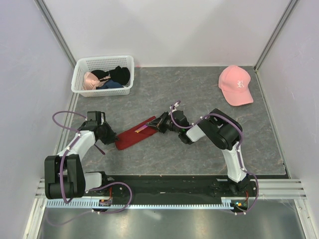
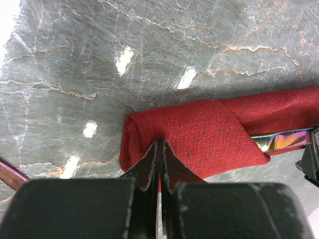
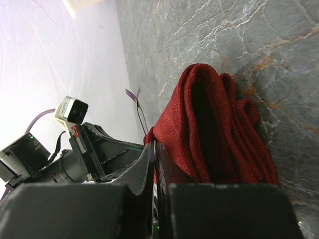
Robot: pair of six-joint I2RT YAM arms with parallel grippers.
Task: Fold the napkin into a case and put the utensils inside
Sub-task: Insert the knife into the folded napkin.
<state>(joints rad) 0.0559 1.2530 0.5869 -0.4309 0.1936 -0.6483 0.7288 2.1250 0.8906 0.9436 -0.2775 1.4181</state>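
The dark red napkin (image 1: 130, 138) lies as a narrow folded strip, a case, slanting across the middle of the table. My left gripper (image 1: 113, 139) is at its lower-left end, with its jaws shut on the cloth (image 2: 199, 129) at the rounded fold. An iridescent utensil (image 2: 281, 141) sticks out from under the diagonal flap and lies along the strip (image 1: 143, 128). My right gripper (image 1: 159, 123) is at the upper-right end, shut on the utensil's thin end just above the layered cloth (image 3: 209, 124). The rest of the utensil is hidden inside the fold.
A white basket (image 1: 102, 59) with black and pink garments stands at the back left. A pink cap (image 1: 237, 84) lies at the back right. Grey walls close in the table on both sides. The left arm (image 3: 75, 154) is to the left of the napkin in the right wrist view.
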